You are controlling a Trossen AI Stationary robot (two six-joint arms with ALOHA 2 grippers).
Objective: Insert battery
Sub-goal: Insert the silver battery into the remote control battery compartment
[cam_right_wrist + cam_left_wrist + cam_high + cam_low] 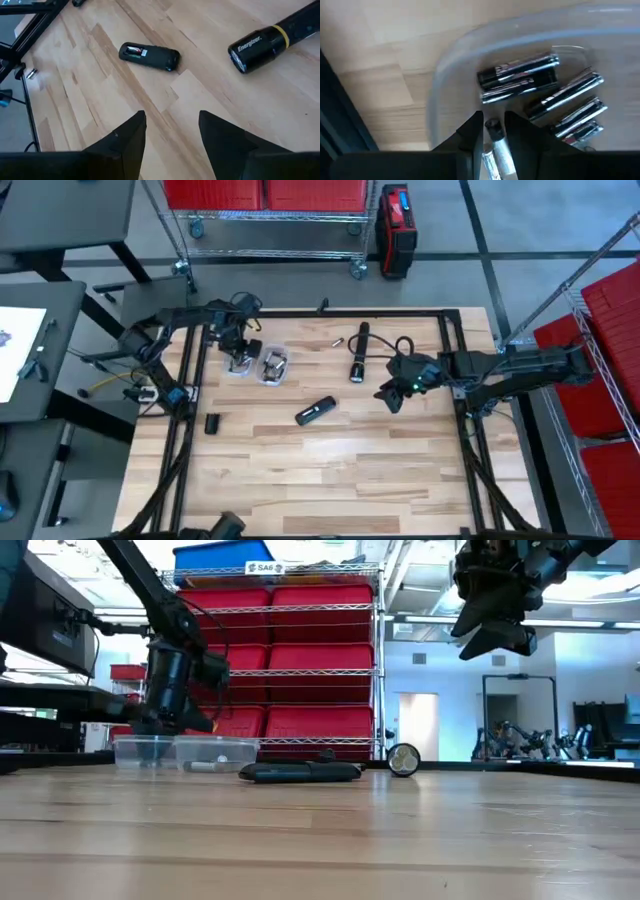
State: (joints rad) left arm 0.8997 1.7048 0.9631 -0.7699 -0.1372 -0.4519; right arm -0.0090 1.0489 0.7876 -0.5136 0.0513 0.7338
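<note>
Over the back-left part of the bench (330, 470), left tool (493, 131) hangs in the left of two clear plastic tubs (238, 364), fingers parted with nothing held, batteries lying in the tub between them. Left wrist view: several more loose batteries (520, 74) lie in a heap on the tub floor just past the fingers, silver-and-black jackets, touching each other. Second clear tub (272, 366) sits just beside the first, on its right in the high view; it holds something small and metallic, cannot tell what.

Right tool (170, 131) hovers above the bench right of centre, well clear of the surface in the low view, fingers spread with nothing between them. Right wrist view: black remote control (149, 54) lies ahead of it with its battery bay uncovered and facing up; a cell or contacts show inside, cannot tell which. In the high view the remote sits near bench centre, angled, between the two arms. Black Energizer flashlight (274, 41) with a yellow ring lies on its side, behind the remote and near the right tool. One small loose cell (337, 342) lies on the wood between the tubs and the flashlight. Small black rectangular piece (211, 422) rests near the left edge, in front of the tubs, apart from everything else.
</note>
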